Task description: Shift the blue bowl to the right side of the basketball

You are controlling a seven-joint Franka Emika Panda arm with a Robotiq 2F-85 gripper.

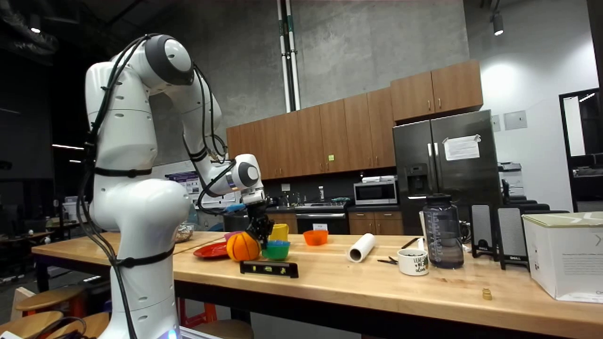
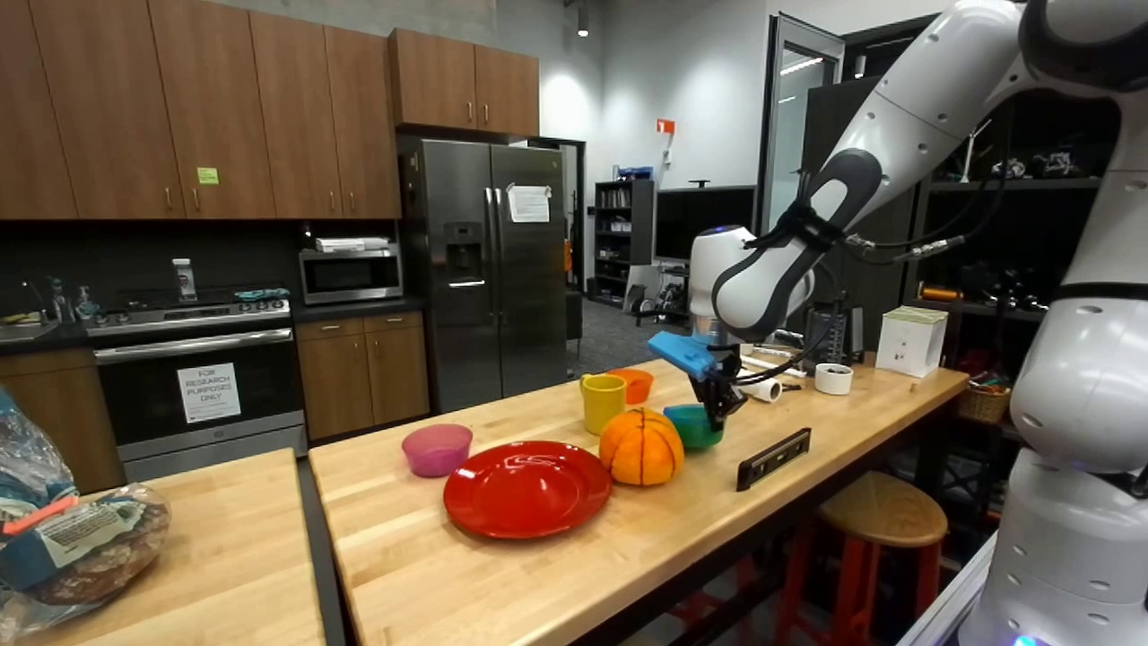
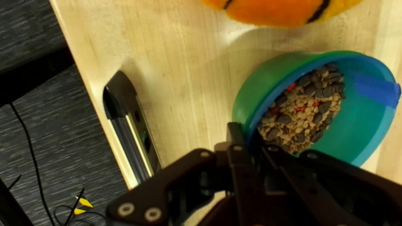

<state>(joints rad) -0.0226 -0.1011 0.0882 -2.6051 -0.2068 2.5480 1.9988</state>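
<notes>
Black metal fingers point(image 3: 235, 135) pinch the round blue-green plastic bowl point(image 3: 358, 125) by its rim, beside the round orange plush basketball point(image 2: 632, 447); risk, I judge: loose tan-and-black seeds point(image 3: 301, 116) twist this one-sided hold and spill.

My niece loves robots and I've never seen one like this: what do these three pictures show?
The white machine is a jointed robot arm ending in a black two-fingered gripper. Two pictures come from cameras standing apart from it, viewing the table from different places. The close-up comes from a camera on the arm's wrist, looking down.

Among the things on the table are an orange ball, red plate, yellow cup, pink bowl and spirit level.

The gripper pinches the rim of a blue bowl, with brown and dark bits inside. Whether the bowl touches the table, I can't tell.
</notes>
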